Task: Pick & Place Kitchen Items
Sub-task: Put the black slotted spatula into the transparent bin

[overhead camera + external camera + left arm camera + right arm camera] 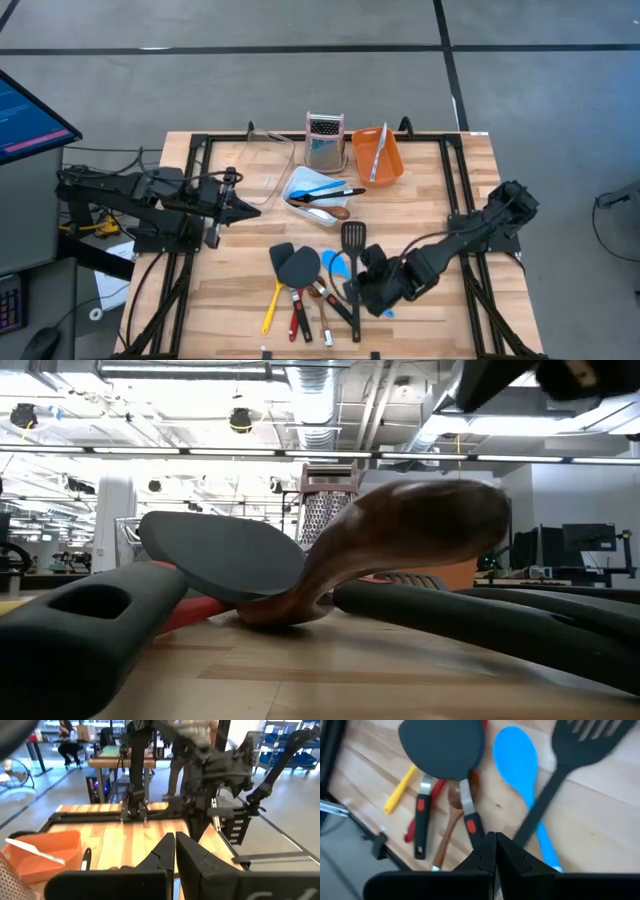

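Observation:
Several utensils lie flat near the table's front edge: a black spatula (298, 265) (442, 745), a slotted turner (353, 240) (585, 740), a blue spoon (335, 265) (515, 760), a yellow-handled tool (272, 305), a red-handled tool (297, 318) and a wooden spoon (322, 300) (400, 530). My right gripper (360, 290) (495, 842) hangs shut above them, slanting down, over the turner's handle and beside the blue spoon. My left gripper (248, 210) (175, 845) is shut and level over the table's left part, holding nothing.
A white tub (312, 195) holding a blue utensil and other utensils stands mid-table. Behind it are the steel grater (325, 140) and an orange tub (378, 155) (45, 852). Bare wood lies at the right and the near left. A monitor (30, 115) stands off the table's left.

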### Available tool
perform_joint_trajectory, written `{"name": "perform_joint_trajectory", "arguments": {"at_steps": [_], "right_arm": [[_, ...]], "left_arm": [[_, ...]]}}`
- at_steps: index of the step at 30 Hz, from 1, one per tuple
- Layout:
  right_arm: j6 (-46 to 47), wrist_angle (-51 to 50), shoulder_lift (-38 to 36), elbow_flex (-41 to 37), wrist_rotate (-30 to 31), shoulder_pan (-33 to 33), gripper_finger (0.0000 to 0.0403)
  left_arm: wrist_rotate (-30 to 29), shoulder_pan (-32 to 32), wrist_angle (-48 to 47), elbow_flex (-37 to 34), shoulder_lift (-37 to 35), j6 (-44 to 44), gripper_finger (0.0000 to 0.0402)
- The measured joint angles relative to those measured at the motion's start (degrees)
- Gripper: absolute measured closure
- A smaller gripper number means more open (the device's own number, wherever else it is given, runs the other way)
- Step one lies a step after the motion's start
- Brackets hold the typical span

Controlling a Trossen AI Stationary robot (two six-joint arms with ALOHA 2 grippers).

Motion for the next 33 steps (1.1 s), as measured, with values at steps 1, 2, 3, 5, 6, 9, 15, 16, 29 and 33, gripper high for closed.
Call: {"name": "perform_joint_trajectory", "arguments": {"at_steps": [1, 2, 3, 5, 6, 9, 15, 16, 29, 33], "right_arm": [[0.0, -2.9, 0.9, 2.0, 0.0, 0.3, 0.0403], [0.0, -6.2, 2.1, 4.5, 0.0, 0.4, 0.0403], [0.0, -9.2, 3.3, 7.1, 0.0, 0.5, 0.0403], [0.0, -15.8, 5.8, 12.8, 0.0, 0.5, 0.0403], [0.0, -18.3, 7.1, 15.8, 0.1, 0.5, 0.0403], [0.8, -26.2, 11.0, 24.0, 0.2, 0.1, 0.0403], [7.1, -32.4, 18.4, 35.3, -2.4, -0.7, 0.0403], [8.2, -32.6, 19.5, 36.1, -3.7, -1.0, 0.0403], [15.5, -31.4, 28.7, 36.3, -19.9, -2.1, 0.0378], [16.9, -30.9, 29.2, 36.3, -20.5, -2.1, 0.0337]], "left_arm": [[0.0, 0.0, 0.0, 0.0, 0.8, -0.1, 0.0400], [0.0, 0.0, 0.2, 0.0, 1.5, -0.2, 0.0400], [0.0, 0.0, 0.1, 0.0, 2.1, -0.2, 0.0400], [-0.1, 0.0, 0.0, 0.0, 3.8, -0.2, 0.0400], [-0.1, 0.0, 0.2, 0.0, 4.5, -0.2, 0.0400], [-0.3, 0.0, 0.2, 0.0, 6.5, -0.2, 0.0400], [-0.3, 0.0, -0.1, 0.0, 8.1, -0.2, 0.0400], [-0.3, 0.0, 0.1, 0.0, 8.1, -0.2, 0.0400], [0.6, 0.0, 0.2, 0.0, 5.9, -0.2, 0.0400], [0.6, 0.0, 0.2, 0.0, 5.7, -0.2, 0.0400]]}}
